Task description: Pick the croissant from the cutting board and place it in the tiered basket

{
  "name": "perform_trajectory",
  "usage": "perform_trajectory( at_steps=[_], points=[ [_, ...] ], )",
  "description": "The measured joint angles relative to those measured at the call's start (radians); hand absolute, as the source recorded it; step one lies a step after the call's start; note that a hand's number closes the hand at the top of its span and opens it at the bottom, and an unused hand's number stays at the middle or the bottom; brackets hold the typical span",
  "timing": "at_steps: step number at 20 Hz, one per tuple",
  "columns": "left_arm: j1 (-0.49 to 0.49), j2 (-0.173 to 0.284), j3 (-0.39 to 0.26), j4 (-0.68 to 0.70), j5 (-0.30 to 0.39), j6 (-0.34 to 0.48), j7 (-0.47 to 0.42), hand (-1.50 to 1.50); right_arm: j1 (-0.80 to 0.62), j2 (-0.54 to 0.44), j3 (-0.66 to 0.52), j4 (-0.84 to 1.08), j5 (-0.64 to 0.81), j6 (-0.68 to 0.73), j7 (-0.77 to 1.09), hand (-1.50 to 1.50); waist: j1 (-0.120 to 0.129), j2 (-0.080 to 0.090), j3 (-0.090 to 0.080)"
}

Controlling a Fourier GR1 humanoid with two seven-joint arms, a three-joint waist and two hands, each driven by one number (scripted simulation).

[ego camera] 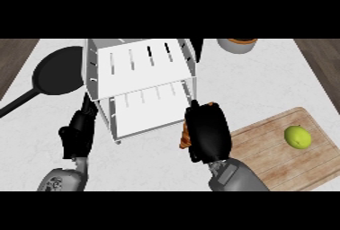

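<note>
**Croissant in the right hand**

Head view: the brown, golden croissant [185, 136] peeks out left of the right hand [209, 132], fingers curled around it, mid-frame beside the white tiered basket [143, 81]. The left hand [76, 134] rests open at lower left.

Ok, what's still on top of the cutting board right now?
Only a lime lies on the cutting board. The right hand, holding the croissant, and its forearm cover the board's left corner.

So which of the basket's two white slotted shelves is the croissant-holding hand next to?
The lower shelf of the white tiered basket: the black right hand, curled round the brown croissant, sits at its right edge. The upper shelf lies farther up the counter.
</note>
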Motion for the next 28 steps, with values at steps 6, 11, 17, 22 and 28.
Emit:
perform_trajectory(
  at_steps=[6, 11, 17, 22, 28],
  points=[
    [-0.018, -0.009, -0.02, 0.001, -0.002, -0.016, -0.004, 0.0, -0.171, 0.022, 0.076, -0.152, -0.081, 0.161, 0.338, 1.5, 0.041, 0.012, 0.003],
    [-0.046, -0.018, -0.033, 0.009, -0.007, -0.023, 0.0, 0.0, -0.306, 0.021, 0.066, -0.201, -0.231, 0.131, 0.467, 1.5, 0.071, 0.022, 0.005],
    [-0.06, -0.021, -0.039, 0.011, -0.007, -0.034, -0.001, 0.0, -0.505, 0.018, 0.026, -0.124, -0.396, 0.075, 0.563, 1.5, 0.089, 0.029, 0.005],
    [-0.061, -0.031, -0.041, 0.013, -0.018, -0.022, -0.001, 0.0, -0.659, 0.017, -0.007, 0.031, -0.457, 0.036, 0.59, 1.5, 0.089, 0.033, 0.006],
    [-0.057, -0.034, -0.032, 0.026, -0.02, -0.018, -0.025, 0.0, -0.836, 0.018, -0.057, 0.245, -0.505, 0.008, 0.574, 1.5, 0.08, 0.038, 0.006]
  ],
)
